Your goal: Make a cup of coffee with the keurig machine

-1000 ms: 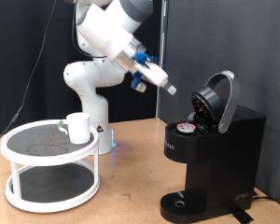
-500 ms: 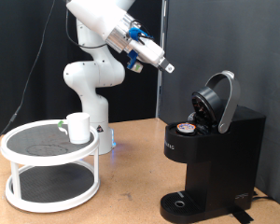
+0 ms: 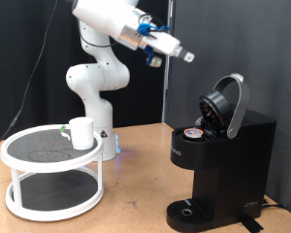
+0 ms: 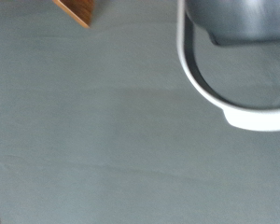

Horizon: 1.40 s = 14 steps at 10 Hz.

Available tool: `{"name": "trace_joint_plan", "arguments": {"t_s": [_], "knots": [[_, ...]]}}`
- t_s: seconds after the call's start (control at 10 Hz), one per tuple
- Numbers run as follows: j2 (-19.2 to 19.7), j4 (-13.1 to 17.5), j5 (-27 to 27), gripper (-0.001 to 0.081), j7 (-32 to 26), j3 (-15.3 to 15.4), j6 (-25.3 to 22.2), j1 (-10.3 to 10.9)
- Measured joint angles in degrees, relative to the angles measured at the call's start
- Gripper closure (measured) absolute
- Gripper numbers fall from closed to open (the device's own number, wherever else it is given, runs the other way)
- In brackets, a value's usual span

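Observation:
The black keurig machine [image 3: 221, 155] stands at the exterior view's right with its rounded lid [image 3: 228, 102] hinged up. A small light-topped pod [image 3: 194, 133] sits in its open chamber. The white cup [image 3: 81, 132] stands on the top shelf of a white round two-tier stand [image 3: 50, 175] at the exterior view's left. My gripper [image 3: 185, 55] is high in the air, above and to the left of the open lid, touching nothing, with nothing seen between its fingers. The wrist view shows no fingers, only a grey surface, a brown wooden corner and a curved white rim [image 4: 215, 98] with a dark shape inside it.
The robot's white base [image 3: 92, 97] stands behind the stand on the wooden table [image 3: 136, 194]. The round drip tray [image 3: 189, 211] at the machine's foot has nothing on it. A dark curtain hangs behind.
The arm has swung upward, and the gripper has risen and moved a little to the right, away from the machine's chamber. The cup, pod and lid have not moved.

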Motion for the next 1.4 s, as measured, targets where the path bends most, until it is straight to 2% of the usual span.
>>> {"name": "trace_joint_plan", "arguments": {"t_s": [0.2, 0.4, 0.9, 1.4], "knots": [[1.4, 2.8, -0.7, 0.0072, 3.8, 1.8, -2.2, 0.9], [3.0, 5.4, -3.4, 0.0072, 9.3, 3.9, -2.0, 1.3], [3.0, 5.1, 1.7, 0.0072, 4.7, 3.7, -1.6, 1.3], [6.4, 10.9, -2.3, 0.0072, 10.1, 9.9, 1.6, 2.8]]}}
